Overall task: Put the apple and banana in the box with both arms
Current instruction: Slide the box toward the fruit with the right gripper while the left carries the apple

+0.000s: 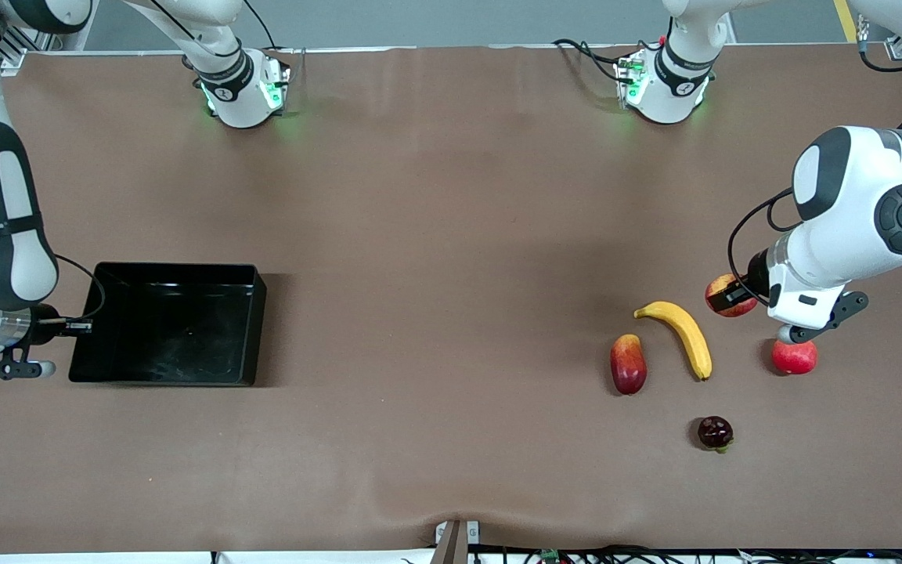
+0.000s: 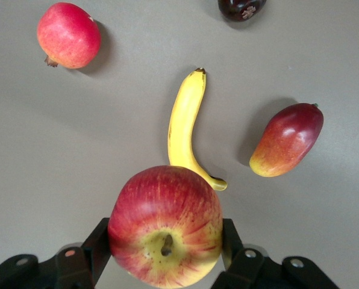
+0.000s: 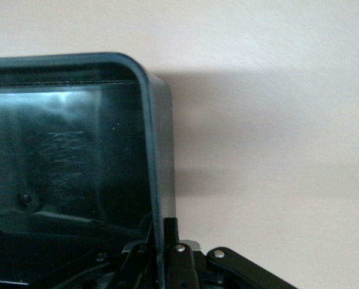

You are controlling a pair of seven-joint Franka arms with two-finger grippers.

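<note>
My left gripper (image 1: pixel 733 298) is shut on the apple (image 1: pixel 723 291), red streaked with yellow, and holds it well above the table. In the left wrist view the apple (image 2: pixel 165 226) sits between the two black fingers (image 2: pixel 98 244). The banana (image 1: pixel 684 335) lies on the table beside it, and it also shows in the left wrist view (image 2: pixel 184 120). The black box (image 1: pixel 185 276) stands toward the right arm's end of the table. My right gripper (image 1: pixel 81 325) is shut on the box's end wall (image 3: pixel 152 150), one finger inside and one outside.
A red-and-yellow elongated fruit (image 1: pixel 628 364) lies beside the banana. A pinkish-red round fruit (image 1: pixel 794 356) lies under my left wrist. A dark purple fruit (image 1: pixel 715 432) lies nearer the front camera. The brown table (image 1: pixel 451 235) stretches between box and fruit.
</note>
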